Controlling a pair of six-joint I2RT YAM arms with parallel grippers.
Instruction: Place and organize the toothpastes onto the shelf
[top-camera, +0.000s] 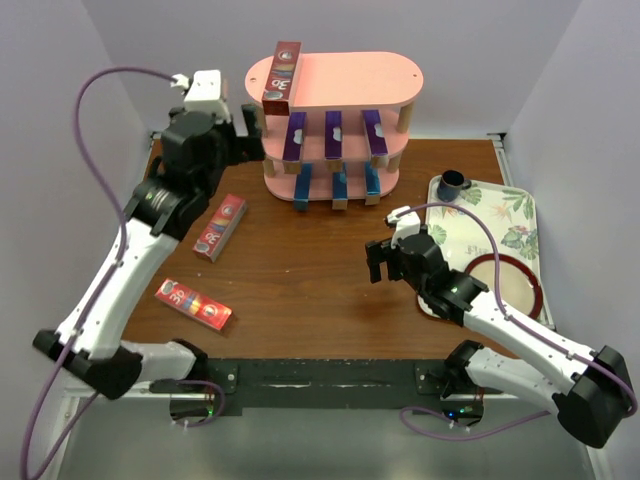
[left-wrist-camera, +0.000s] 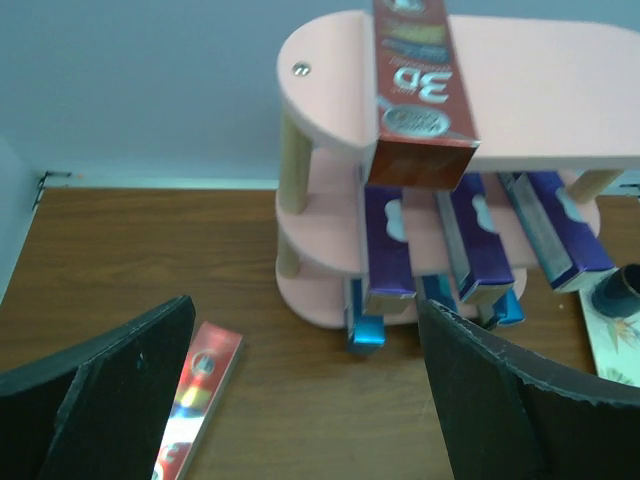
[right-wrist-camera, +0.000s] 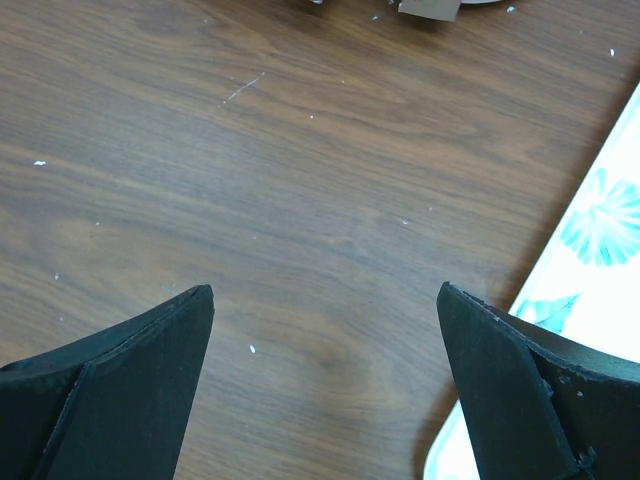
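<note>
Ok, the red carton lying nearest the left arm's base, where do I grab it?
Come straight down from above and pinch the red carton across its narrow width, about mid-length. It lies flat on the table at a slant, so turn the jaws to straddle its long sides; bare wood shows along both.

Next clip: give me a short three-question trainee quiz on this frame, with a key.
1. How many red cartons lie on the table, off the shelf?
2. True or false: the left pincer is shut on a carton.
3. Which tier holds the purple cartons: A top, B middle, C bottom?
Key: 1. two; 2. false, it is open and empty; 3. B.
</note>
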